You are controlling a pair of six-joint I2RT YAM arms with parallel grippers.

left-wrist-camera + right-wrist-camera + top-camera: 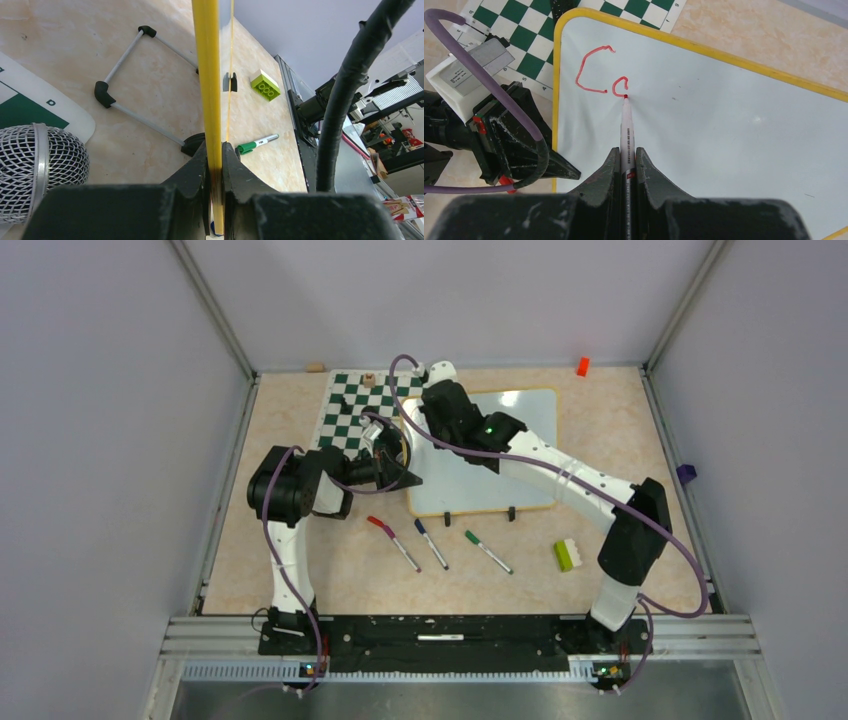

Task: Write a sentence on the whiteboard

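The whiteboard lies at the back middle of the table, white with a yellow rim. My right gripper is shut on a red marker. The marker's tip touches the board near its left edge. Of the sentence, only a red "C" and a small, partly formed second letter show. My left gripper is shut on the board's yellow rim at its left side. In the top view the left gripper sits at the board's left edge and the right gripper is over its far left corner.
A green-and-white chessboard mat lies left of the board with a small wooden piece on it. Red-capped, blue-capped and green-capped markers lie in front. A green brick lies front right and an orange block back right.
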